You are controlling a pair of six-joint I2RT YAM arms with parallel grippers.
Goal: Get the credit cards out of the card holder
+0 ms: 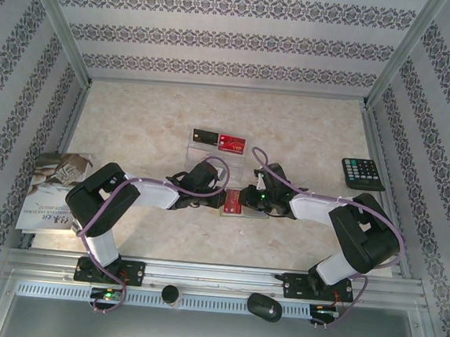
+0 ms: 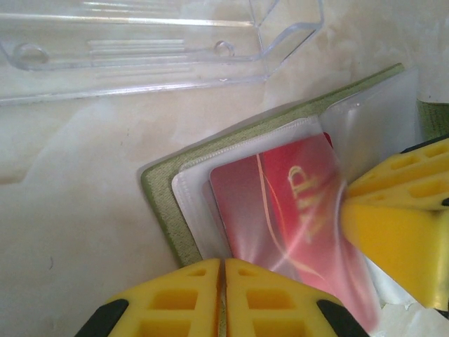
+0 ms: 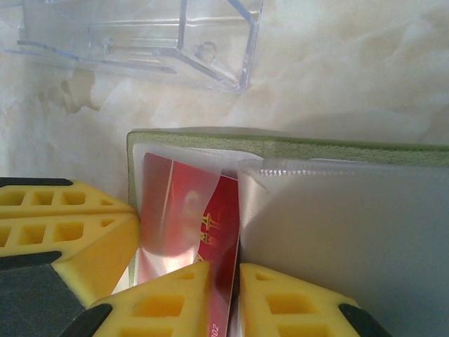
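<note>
The olive-green card holder lies open at mid-table, its green cover and clear sleeves showing. A red credit card with gold lettering sticks partly out of a sleeve. My right gripper is part open around that red card's free end. The left gripper is shut, its tips pressing on the holder's edge. Both grippers meet over the holder, left and right. A black card and another red card lie further back.
A clear plastic tray sits just beyond the holder, under the two loose cards. A black calculator lies at the right and a printed booklet at the left edge. Metal frame rails border the table.
</note>
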